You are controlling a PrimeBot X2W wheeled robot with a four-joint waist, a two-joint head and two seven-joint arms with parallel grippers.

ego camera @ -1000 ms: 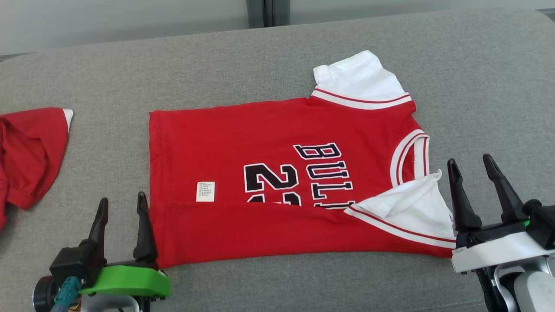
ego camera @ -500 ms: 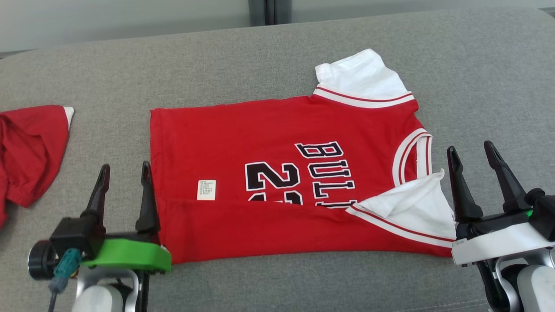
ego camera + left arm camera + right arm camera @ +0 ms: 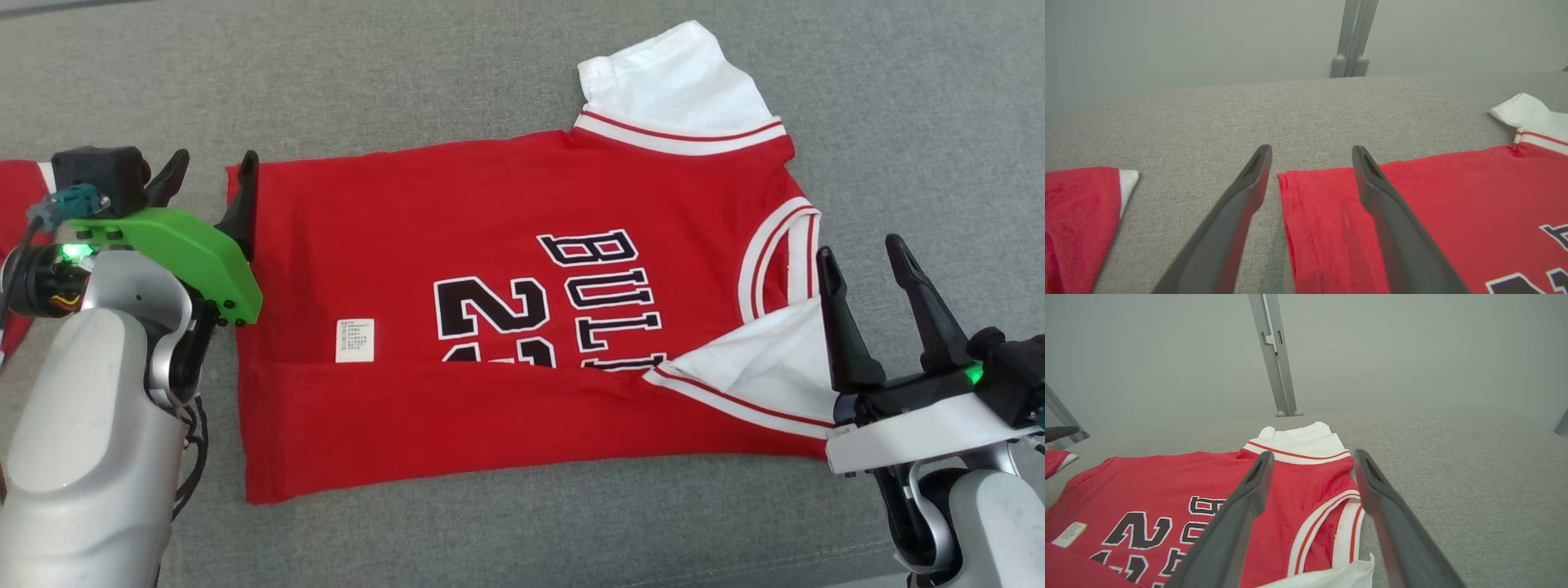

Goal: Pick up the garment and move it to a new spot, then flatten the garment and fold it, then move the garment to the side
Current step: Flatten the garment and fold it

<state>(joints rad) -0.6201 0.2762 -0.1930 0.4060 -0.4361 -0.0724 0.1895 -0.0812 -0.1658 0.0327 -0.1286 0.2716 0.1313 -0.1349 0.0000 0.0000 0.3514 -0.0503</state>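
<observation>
Red cloth of a second garment (image 3: 1081, 212) lies at your far left. Next comes your left gripper (image 3: 216, 159), wide open and empty, its fingers straddling the far hem corner of the jersey (image 3: 506, 204). That jersey lies flat on the grey cushion (image 3: 408, 73), hem left, neck right. It has a red body, white sleeves trimmed in red, black lettering outlined in white, and a small white label (image 3: 355, 340). Its near edge is folded up over the print. Your right gripper (image 3: 859, 247) sits just beside the neckline, jaws wide, holding nothing.
</observation>
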